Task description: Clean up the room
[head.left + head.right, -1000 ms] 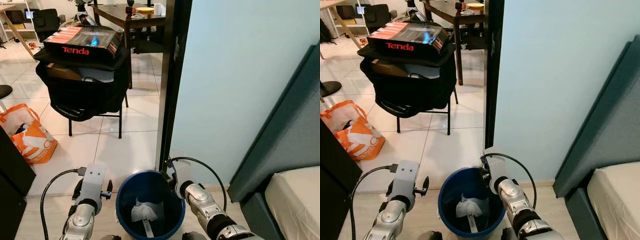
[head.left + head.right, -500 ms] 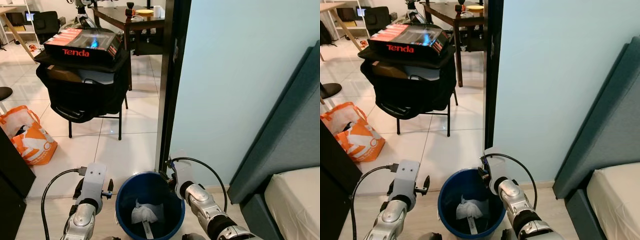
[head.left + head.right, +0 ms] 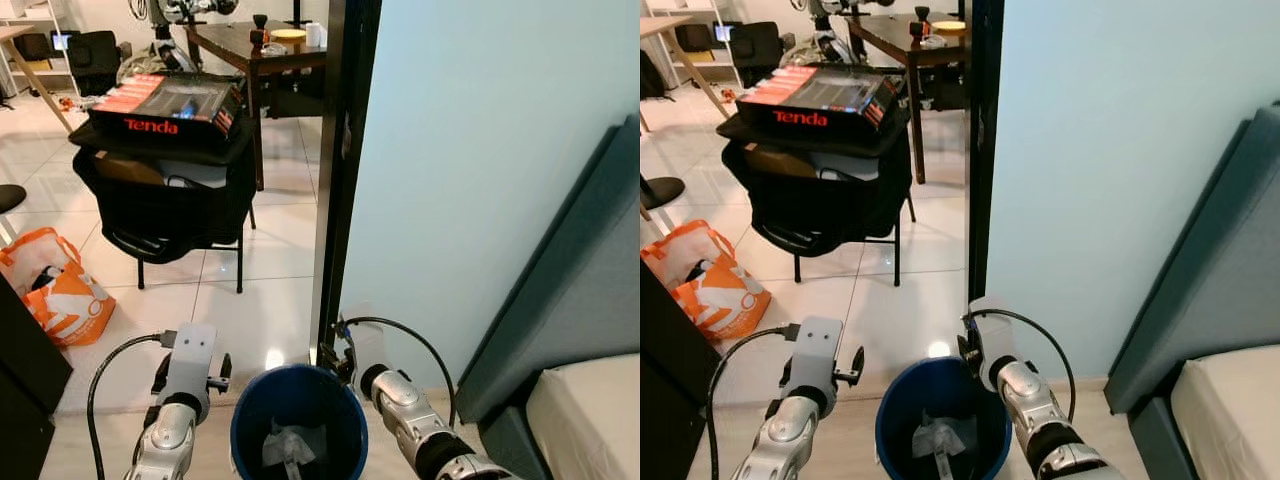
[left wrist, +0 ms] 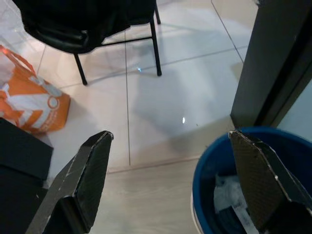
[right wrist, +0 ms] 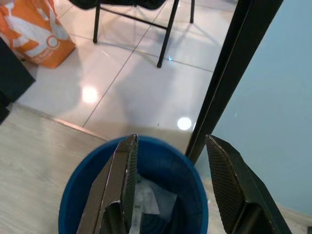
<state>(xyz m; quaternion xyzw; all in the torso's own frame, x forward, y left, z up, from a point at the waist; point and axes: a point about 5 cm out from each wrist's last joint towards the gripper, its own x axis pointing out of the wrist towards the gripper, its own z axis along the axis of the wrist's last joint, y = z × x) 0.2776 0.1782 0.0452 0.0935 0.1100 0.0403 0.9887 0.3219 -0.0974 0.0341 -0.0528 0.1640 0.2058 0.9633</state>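
Round blue plastic bin (image 3: 298, 395) holding crumpled white paper (image 5: 148, 201), left hand (image 4: 170, 180) beside it, fingers apart, right hand (image 5: 170, 185) over its rim, fingers apart

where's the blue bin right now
The blue bin sits on the floor straight ahead in the eye views, between the left gripper and right gripper, by the dark door frame.

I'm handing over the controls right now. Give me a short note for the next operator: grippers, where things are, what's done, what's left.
Left gripper: open, empty, beside the blue bin.
Right gripper: open, empty, above the bin's rim.
Bin stands on the floor by the dark door frame, crumpled white trash already inside.
Left to consider: orange bag on the tiles, loaded black chair with the Tenda box.
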